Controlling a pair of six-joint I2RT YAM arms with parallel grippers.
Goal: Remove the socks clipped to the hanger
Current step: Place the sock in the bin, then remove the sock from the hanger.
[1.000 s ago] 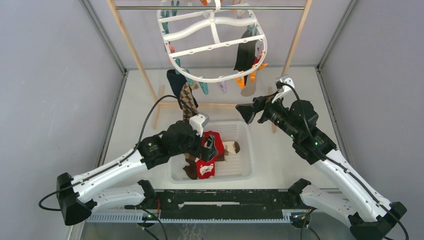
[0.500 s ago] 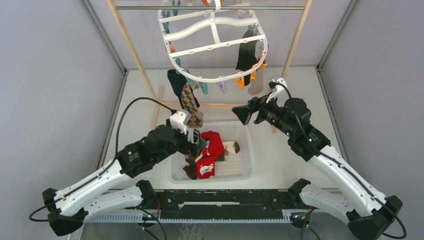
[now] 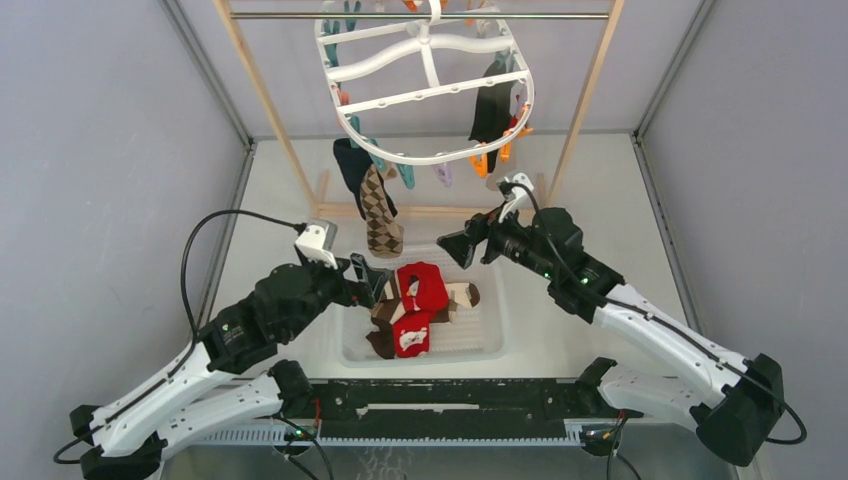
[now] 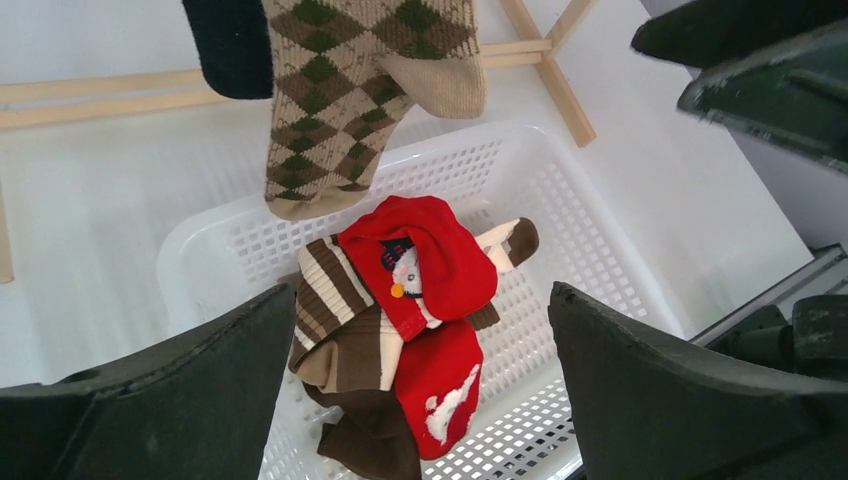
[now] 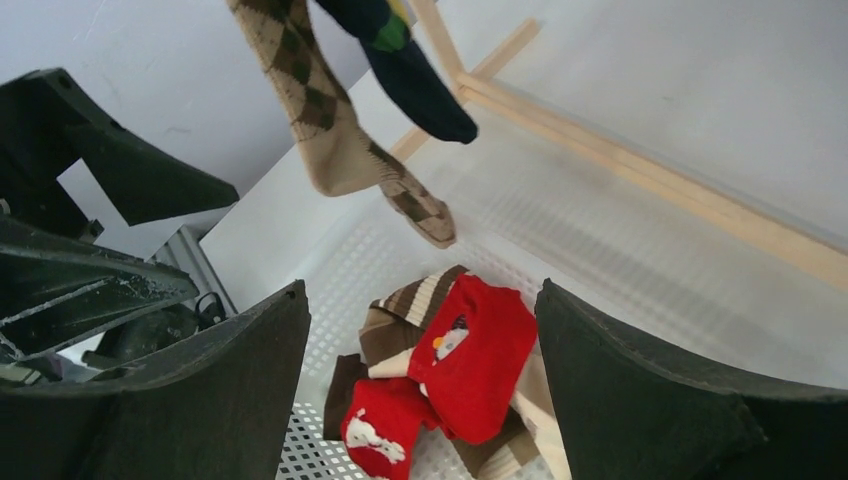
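Left gripper (image 3: pixel 370 280): your near pincer hangs over the left edge of the basket, jaws spread wide and holding nothing.
Right gripper (image 3: pixel 455 247): it sits above the basket's far right corner, jaws also wide and empty, pointing toward the argyle sock.
Basket (image 3: pixel 497 305): you have red socks (image 3: pixel 420 287) and a brown striped sock (image 3: pixel 385 312) piled loose inside, already off the clips.
Argyle sock (image 3: pixel 381 215): it is the nearest one left on the hanger, and its toe dangles just above the basket's far rim.
Navy sock (image 3: pixel 351 165): it is clipped right beside the argyle one and partly behind it.
Black sock (image 3: pixel 491 105): it hangs further back, on the hanger's right side among orange clips (image 3: pixel 483 160).
Hanger (image 3: pixel 440 158): the white oval frame hangs by its hook from the metal rod (image 3: pixel 300 15) of the wooden rack (image 3: pixel 262 90).
Handling: expect the socks to be light, limp and easy to bunch. The frame will likely swing if you tug.
Hold: pinch the argyle sock mid-leg, below its clip, and pull straight down toward the basket.
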